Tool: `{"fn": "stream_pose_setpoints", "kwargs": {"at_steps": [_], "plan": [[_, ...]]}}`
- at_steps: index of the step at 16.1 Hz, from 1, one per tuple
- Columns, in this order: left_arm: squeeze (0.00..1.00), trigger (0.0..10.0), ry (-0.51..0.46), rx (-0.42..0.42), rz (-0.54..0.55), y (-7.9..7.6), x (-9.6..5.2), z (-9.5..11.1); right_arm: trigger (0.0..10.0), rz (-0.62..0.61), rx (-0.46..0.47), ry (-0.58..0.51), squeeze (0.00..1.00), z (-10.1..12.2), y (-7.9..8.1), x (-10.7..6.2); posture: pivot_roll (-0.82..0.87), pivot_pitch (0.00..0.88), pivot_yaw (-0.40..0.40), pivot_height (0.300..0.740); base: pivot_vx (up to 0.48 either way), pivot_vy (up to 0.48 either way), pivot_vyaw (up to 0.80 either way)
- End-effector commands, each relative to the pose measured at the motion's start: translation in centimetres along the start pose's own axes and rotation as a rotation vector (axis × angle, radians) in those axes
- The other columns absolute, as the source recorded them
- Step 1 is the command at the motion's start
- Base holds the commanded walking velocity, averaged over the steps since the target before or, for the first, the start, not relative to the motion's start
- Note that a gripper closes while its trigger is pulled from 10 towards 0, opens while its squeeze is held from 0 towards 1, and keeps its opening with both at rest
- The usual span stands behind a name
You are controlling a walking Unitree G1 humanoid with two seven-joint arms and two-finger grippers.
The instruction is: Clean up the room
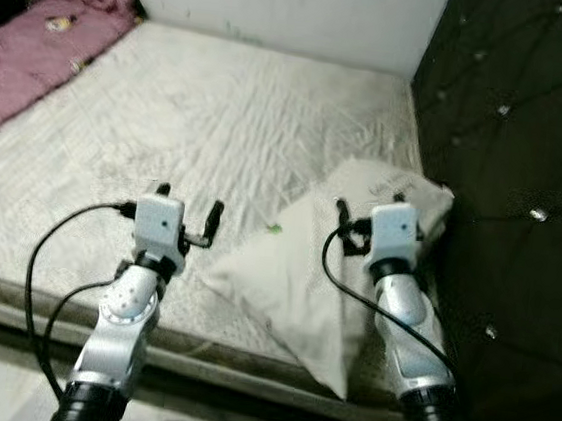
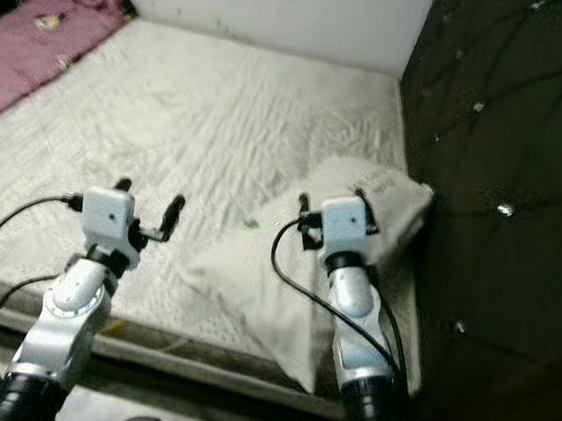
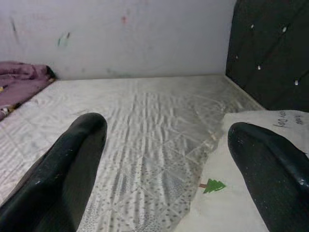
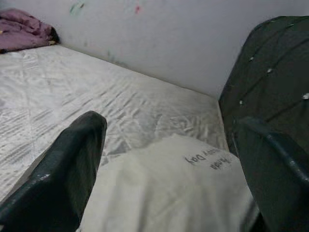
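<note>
On pillow [image 3: 251, 193] — green tree print [image 3: 213, 185]

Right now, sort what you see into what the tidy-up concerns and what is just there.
Concerns the job:
- white pillow, lying askew at the mattress edge
- pink blanket, bunched at the far left
- left gripper and right gripper, both open, the right over the pillow

Just there:
- bare mattress
- black tufted headboard
- white wall

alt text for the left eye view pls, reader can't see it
Two silver robot arms reach over a bare quilted mattress, the right gripper open above a white pillow, the left gripper open beside it. A pink blanket lies far left; a dark tufted headboard stands right.
</note>
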State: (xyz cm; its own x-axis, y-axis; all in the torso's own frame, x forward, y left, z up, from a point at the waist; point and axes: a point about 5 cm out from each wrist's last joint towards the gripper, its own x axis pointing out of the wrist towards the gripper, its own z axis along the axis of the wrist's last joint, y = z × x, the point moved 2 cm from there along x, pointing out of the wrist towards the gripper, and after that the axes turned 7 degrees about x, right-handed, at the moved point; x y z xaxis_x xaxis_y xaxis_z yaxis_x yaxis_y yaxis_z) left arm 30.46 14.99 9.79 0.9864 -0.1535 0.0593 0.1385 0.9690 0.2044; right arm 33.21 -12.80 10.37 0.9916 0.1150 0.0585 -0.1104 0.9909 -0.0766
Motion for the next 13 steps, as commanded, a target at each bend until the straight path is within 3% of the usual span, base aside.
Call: {"fn": "stream_pose_setpoints", "kwargs": {"at_steps": [1, 10, 13], "plan": [[0.00, 10.0, 0.002, 0.012, 0.013, 0.35, -0.03, 0.05, 10.0, 0.009, 0.007, -0.001, 0.00, 0.10, 0.26, 0.03, 0.08, 0.000, -0.026, 0.740, 0.000, 0.000, 0.00], [0.00, 10.0, 0.006, 0.000, 0.009, 0.18, -0.08, -0.02, 10.0, 0.010, 0.004, 0.004, 0.00, 0.03, 0.21, -0.05, 0.08, 0.000, -0.029, 0.740, 0.000, 0.000, 0.00], [0.00, 10.0, 0.009, 0.007, 0.028, 0.41, -0.22, -0.02, 10.0, 0.005, 0.009, 0.012, 0.00, -0.13, 0.15, -0.22, 0.08, 0.000, -0.028, 0.740, 0.000, 0.000, -0.80]]}}
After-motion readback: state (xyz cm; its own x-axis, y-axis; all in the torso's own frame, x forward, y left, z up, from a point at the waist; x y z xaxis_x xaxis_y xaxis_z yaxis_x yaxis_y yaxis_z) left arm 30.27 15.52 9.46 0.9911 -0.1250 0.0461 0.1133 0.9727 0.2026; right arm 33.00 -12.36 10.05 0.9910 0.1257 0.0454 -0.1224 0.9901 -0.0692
